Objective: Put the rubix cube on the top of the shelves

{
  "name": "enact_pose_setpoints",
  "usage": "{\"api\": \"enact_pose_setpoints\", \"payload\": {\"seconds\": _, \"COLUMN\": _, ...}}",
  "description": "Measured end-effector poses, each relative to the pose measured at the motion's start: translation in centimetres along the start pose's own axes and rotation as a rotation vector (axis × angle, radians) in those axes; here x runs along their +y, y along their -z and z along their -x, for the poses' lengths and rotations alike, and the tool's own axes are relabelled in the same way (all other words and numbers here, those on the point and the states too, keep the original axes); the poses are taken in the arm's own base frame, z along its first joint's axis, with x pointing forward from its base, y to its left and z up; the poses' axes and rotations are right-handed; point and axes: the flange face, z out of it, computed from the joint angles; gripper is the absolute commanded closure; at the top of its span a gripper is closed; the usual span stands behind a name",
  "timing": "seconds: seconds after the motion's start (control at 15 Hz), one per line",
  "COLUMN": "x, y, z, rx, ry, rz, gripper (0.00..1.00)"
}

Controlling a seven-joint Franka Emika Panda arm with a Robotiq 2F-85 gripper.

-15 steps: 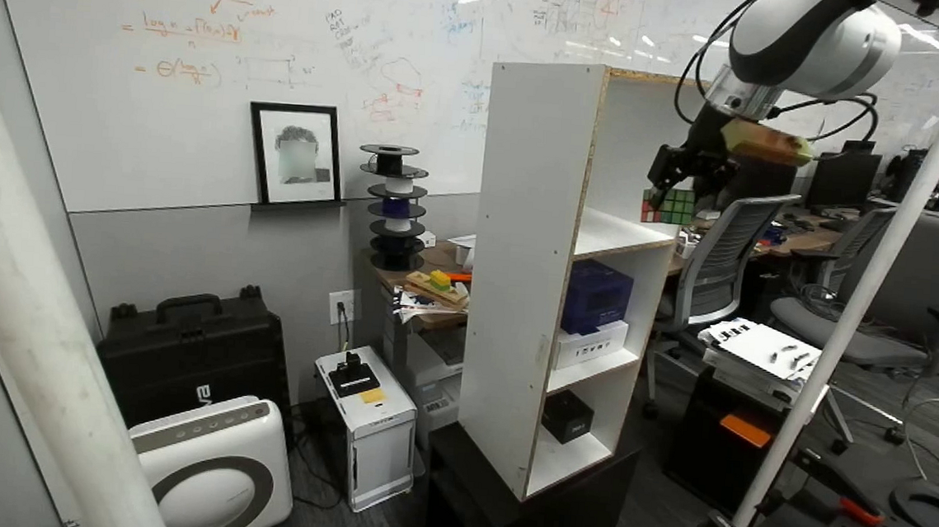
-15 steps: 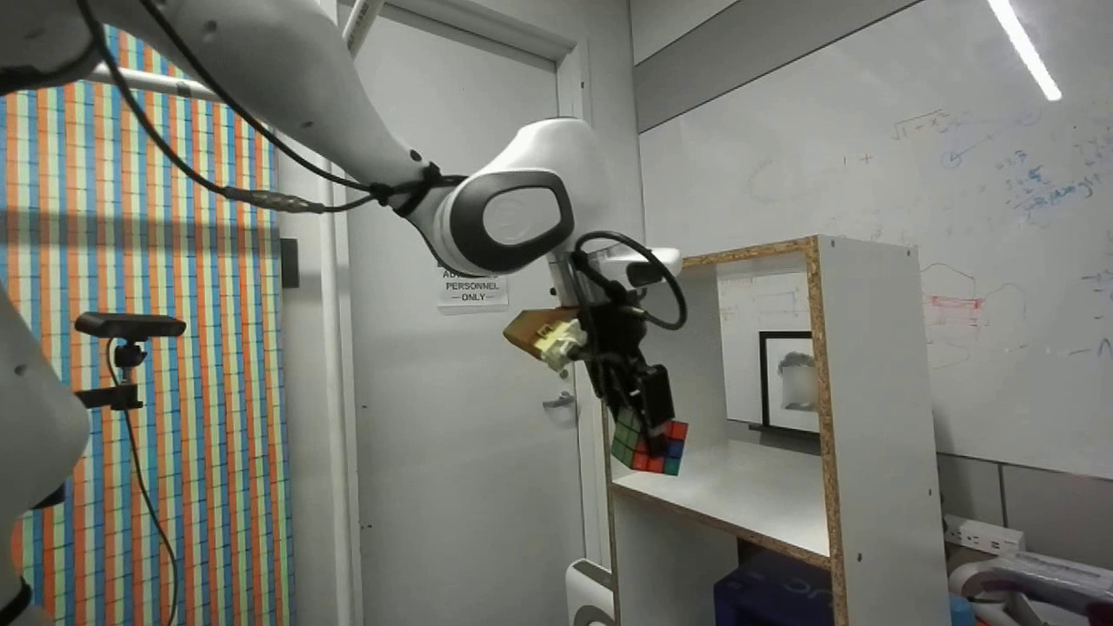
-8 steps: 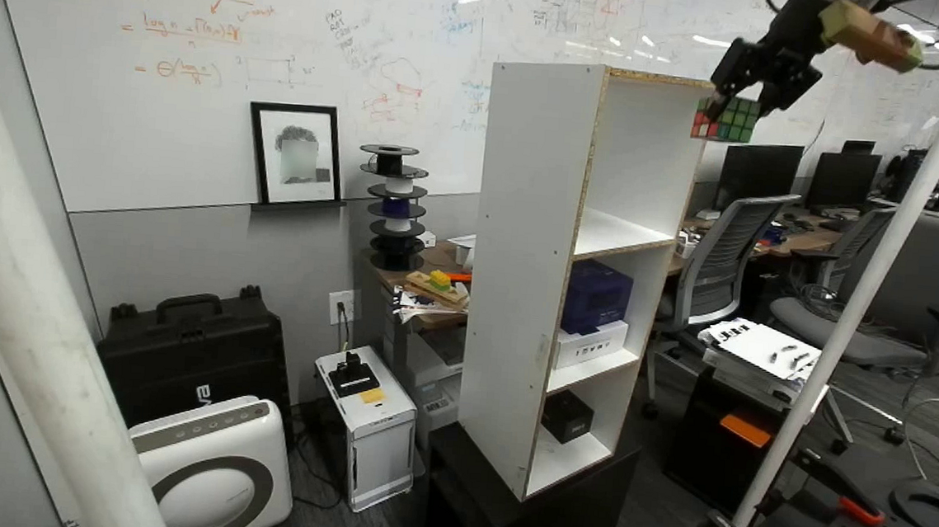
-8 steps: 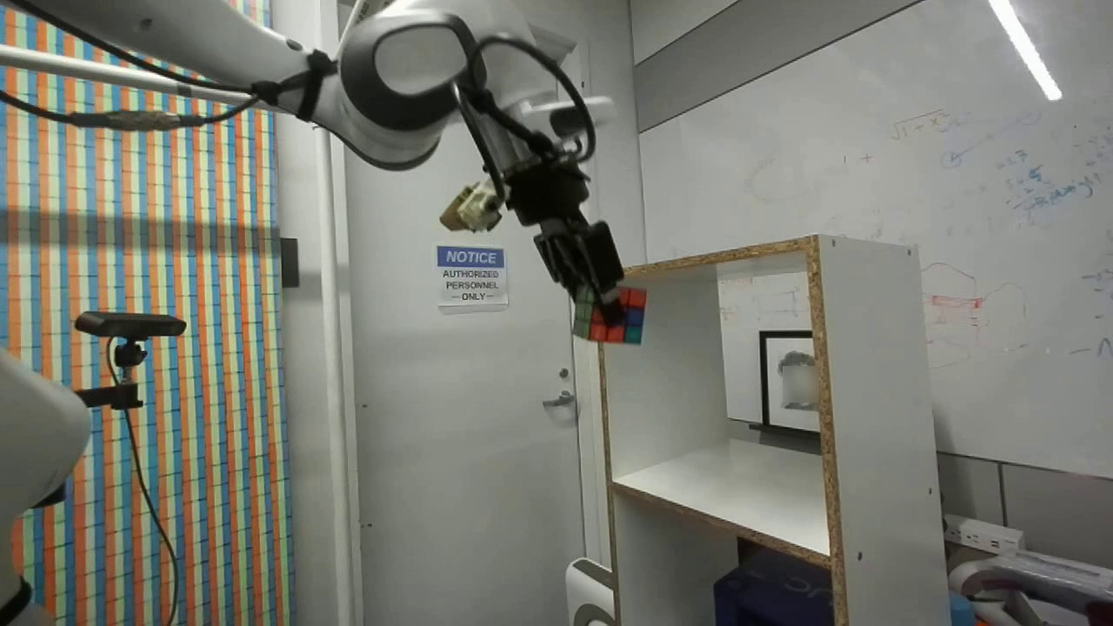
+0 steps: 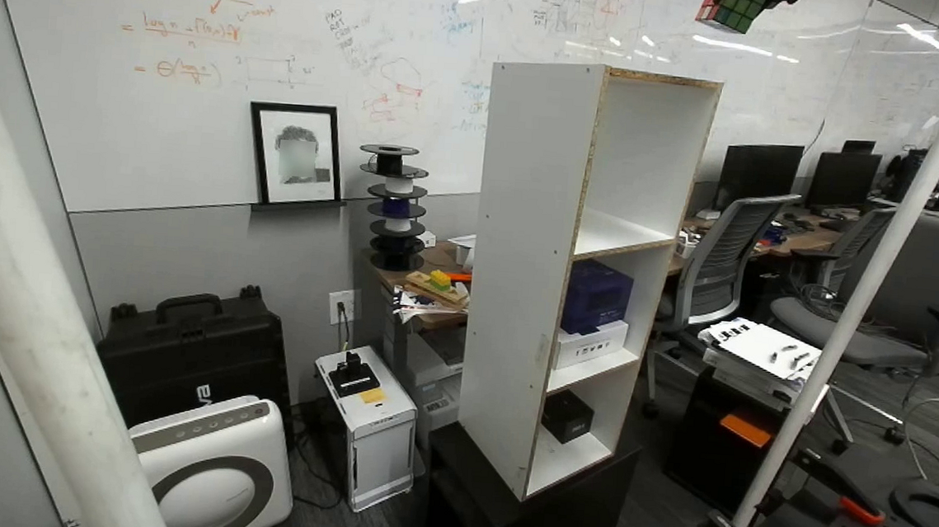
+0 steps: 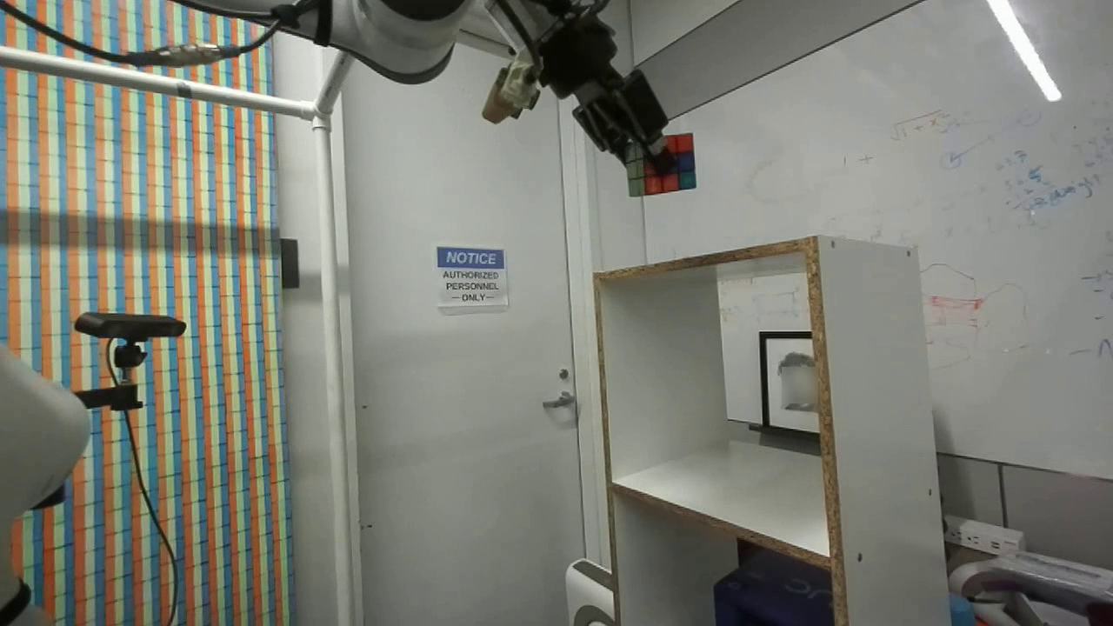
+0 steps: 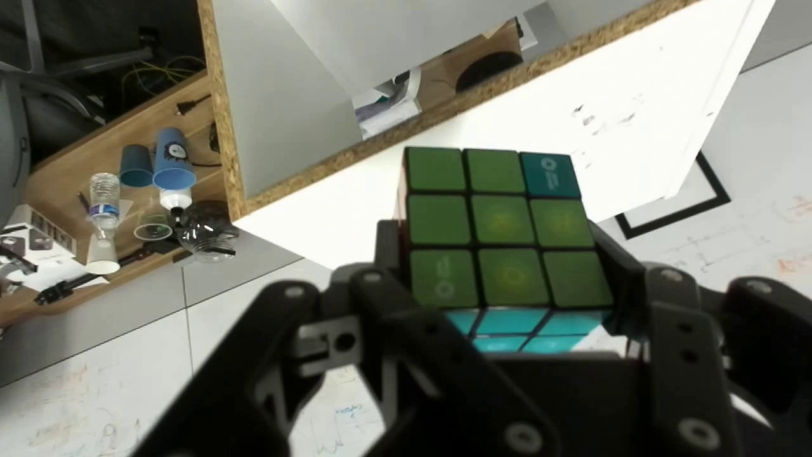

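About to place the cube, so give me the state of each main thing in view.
tool: closed on the rubix cube
rubix cube: gripped, scrambled, held higher than the shelves, not touching them
shelves: upright on a black base
dark blue box: resting on the white box
white box: in the middle compartment
black box: in the bottom compartment
black case: closed
framed portrait: upright
door: shut

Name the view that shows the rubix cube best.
The wrist view: the rubix cube looks largest there, one whole face visible. Both exterior views show it smaller, with red and green tiles; in an exterior view, a finger covers part of it.
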Motion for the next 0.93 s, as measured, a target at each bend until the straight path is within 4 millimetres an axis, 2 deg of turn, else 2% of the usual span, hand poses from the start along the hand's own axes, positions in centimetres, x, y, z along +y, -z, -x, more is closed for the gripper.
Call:
{"api": "enact_pose_setpoints", "payload": {"seconds": 0.4, "x": -0.6, "y": -8.6, "z": -5.4, "rx": -0.036, "ry": -0.062, "rz": 0.047, "gripper": 0.60}}
{"api": "enact_pose_setpoints", "payload": {"seconds": 0.47, "x": -0.7, "y": -9.9, "z": -6.0, "rx": -0.041, "ry": -0.068, "rz": 0.053, "gripper": 0.10}}
{"api": "enact_pose_setpoints", "payload": {"seconds": 0.67, "x": -1.5, "y": -12.8, "z": -7.6, "rx": -0.049, "ry": -0.092, "rz": 0.073, "gripper": 0.00}}
{"api": "enact_pose_setpoints", "payload": {"seconds": 0.73, "x": -2.0, "y": -13.3, "z": -7.9, "rx": -0.052, "ry": -0.099, "rz": 0.079, "gripper": 0.00}}
{"api": "enact_pose_setpoints", "payload": {"seconds": 0.93, "x": -3.6, "y": -13.1, "z": -7.9, "rx": -0.094, "ry": -0.109, "rz": 0.102, "gripper": 0.00}}
